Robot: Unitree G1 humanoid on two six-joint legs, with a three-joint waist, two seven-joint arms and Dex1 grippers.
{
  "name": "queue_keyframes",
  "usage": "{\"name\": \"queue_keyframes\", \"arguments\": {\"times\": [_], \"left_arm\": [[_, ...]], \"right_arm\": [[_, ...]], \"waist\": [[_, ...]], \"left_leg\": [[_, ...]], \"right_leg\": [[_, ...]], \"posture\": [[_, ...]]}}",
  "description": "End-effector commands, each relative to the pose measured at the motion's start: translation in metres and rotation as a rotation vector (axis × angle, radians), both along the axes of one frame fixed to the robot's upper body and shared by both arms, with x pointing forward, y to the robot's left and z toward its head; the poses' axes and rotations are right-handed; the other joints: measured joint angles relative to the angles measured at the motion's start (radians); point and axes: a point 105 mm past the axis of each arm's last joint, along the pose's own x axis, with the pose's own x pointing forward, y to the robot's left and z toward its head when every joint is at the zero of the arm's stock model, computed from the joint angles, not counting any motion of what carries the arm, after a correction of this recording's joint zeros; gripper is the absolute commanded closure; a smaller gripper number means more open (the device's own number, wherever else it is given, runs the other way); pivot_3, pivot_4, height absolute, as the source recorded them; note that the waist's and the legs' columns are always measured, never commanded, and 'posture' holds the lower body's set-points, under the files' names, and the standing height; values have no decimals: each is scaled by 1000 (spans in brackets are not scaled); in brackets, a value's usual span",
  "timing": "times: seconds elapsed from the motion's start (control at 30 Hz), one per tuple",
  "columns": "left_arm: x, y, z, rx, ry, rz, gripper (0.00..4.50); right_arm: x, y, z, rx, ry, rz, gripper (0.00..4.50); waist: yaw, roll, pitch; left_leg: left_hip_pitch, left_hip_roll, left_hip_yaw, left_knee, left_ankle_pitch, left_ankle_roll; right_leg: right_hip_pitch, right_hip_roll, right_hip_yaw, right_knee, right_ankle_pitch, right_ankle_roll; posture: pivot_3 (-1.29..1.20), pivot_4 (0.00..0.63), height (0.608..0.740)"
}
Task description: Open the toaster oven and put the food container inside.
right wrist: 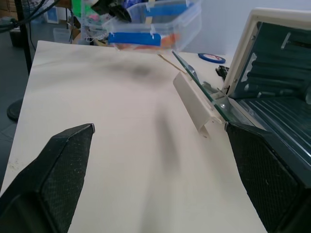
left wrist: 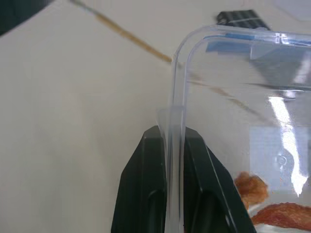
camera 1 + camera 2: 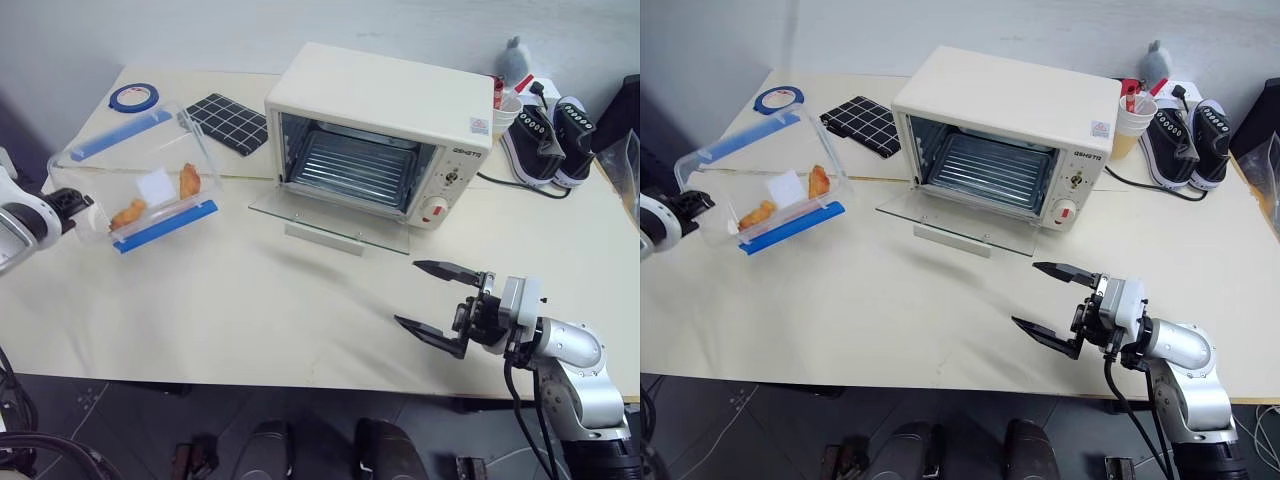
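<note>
Cream counter (image 3: 250, 310) carries the toaster oven (image 3: 380, 130), door dropped open for loading. Left gripper (image 2: 173, 145), jaws clamped on the rim, holds the food container (image 3: 140, 185) raised at 9 o'clock. Right gripper (image 3: 440, 308) waits at 5 o'clock, jaws apart.

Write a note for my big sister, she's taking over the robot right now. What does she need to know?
Left pincer: shut on the rim of the food container, which it holds tilted above the table, left of the toaster oven.
Right pincer: open, holding nothing, in front of the oven's lower right corner.
Done: the oven's glass door is down and the wire rack is bare.
Left: carry the container to the opening, slide it onto the rack, let go.
</note>
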Motion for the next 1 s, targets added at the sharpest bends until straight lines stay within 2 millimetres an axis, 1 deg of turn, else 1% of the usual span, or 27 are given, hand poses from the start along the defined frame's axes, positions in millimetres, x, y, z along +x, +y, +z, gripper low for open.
{"name": "queue_keyframes", "arguments": {"times": [0.03, 0.1, 0.23, 0.3, 0.33, 0.43, 0.67, 0.73, 0.8, 0.83, 0.9, 1.0], "left_arm": [[8, -9, 19, 22, -55, -97, 4398], [15, -22, 23, 20, -59, -178, 4398], [32, -64, 33, -9, -69, -376, 4398], [35, -75, 36, -18, -66, -433, 4398], [38, -84, 40, -13, -66, -476, 4398], [42, -127, 50, 9, -43, -665, 4398], [61, -199, 42, 34, 14, -852, 4398], [65, -214, 36, 39, 42, -882, 4398], [69, -222, 29, 51, 64, -888, 4398], [72, -228, 22, 61, 84, -887, 4398], [77, -235, 14, 77, 106, -887, 4398], [80, -240, 3, 127, 134, -891, 4398]], "right_arm": [[-3, -10, 8, 4, -33, -36, 0], [-4, -12, 8, 11, -28, -57, 0], [-10, -15, 7, -3, -15, -83, 0], [-10, -16, 8, -8, -10, -96, 0], [-11, -17, 8, -13, -10, -108, 0], [-15, -25, 8, -20, -10, -163, 0], [-27, -23, 8, -5, -6, -217, 0], [-30, -22, 9, 0, -6, -230, 0], [-32, -21, 9, 1, -3, -241, 0], [-34, -21, 10, 3, -4, -255, 0], [-36, -22, 10, 6, -4, -274, 0], [-39, -22, 11, 15, -4, -307, 0]], "waist": [[0, 0, 0], [1, -1, 0], [3, -1, 0], [1, -2, 0], [0, -2, 0], [0, -2, 0], [9, -2, 0], [11, -3, 0], [6, -3, 0], [4, -3, 0], [1, -3, 0], [-4, -3, 0]], "left_leg": [[0, 0, 0, 0, 0, 0], [0, 0, 0, 0, 0, 0], [-3, 0, 0, 1, 0, 0], [-4, 0, 1, 2, 0, 0], [-4, 0, 1, 2, 0, 0], [-5, 1, 2, 2, 0, 0], [-6, 1, 12, 3, 1, 0], [-7, 0, 12, 4, 1, 0], [-7, 1, 13, 4, 1, 0], [-7, 1, 13, 4, 1, 0], [-7, 1, 14, 2, 2, 0], [-7, 2, 16, 2, 2, 0]], "right_leg": [[0, 0, 0, 0, 0, 0], [0, 0, 0, 0, 0, 0], [-3, 0, 0, 0, 0, 0], [-4, 0, 0, 1, 0, 0], [-4, 1, 0, 1, 0, 0], [-6, 2, 1, 3, 0, 0], [-9, 1, 2, 6, 0, 0], [-9, 1, 3, 7, 0, 0], [-10, 1, 4, 8, 0, 0], [-11, 1, 4, 8, 0, 0], [-12, 1, 4, 9, 0, 0], [-13, 2, 5, 9, 0, 0]], "posture": [[0, 150, 740], [0, 150, 740], [0, 150, 740], [0, 150, 740], [0, 150, 740], [0, 150, 740], [0, 150, 740], [0, 150, 740], [0, 150, 740], [0, 150, 740], [0, 150, 740], [0, 150, 740]]}}
